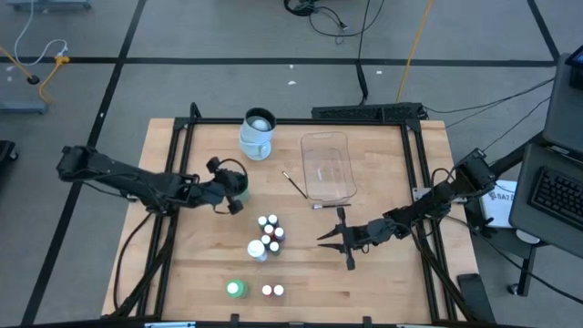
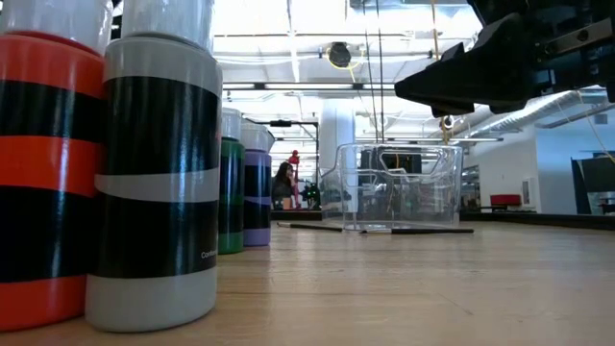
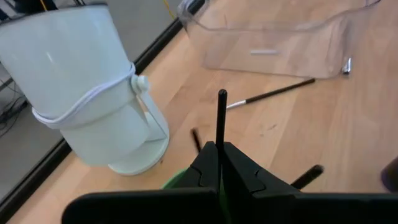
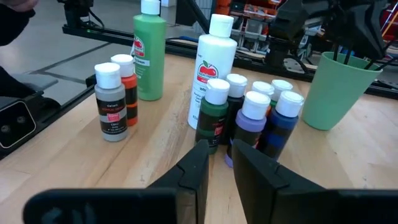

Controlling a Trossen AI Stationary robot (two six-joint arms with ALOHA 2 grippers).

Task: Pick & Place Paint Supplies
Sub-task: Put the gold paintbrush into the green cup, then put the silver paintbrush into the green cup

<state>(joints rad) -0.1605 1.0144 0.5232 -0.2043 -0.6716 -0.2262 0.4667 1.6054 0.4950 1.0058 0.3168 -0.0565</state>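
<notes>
My wooden table [image 1: 383, 282] sits on a grey floor [image 1: 209, 36] crossed by dark lines, with cables trailing at twelve o'clock. At three o'clock I see a keyboard [image 1: 556, 191]. Beyond, bright ceiling lights [image 2: 288, 29] shine over white pipes and a distant seated person [image 2: 284, 185].

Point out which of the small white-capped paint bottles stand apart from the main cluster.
The grey bottle and the orange bottle behind it, touching as a pair. They stand near the tall green bottle, apart from the cluster around the tall white bottle.
</notes>
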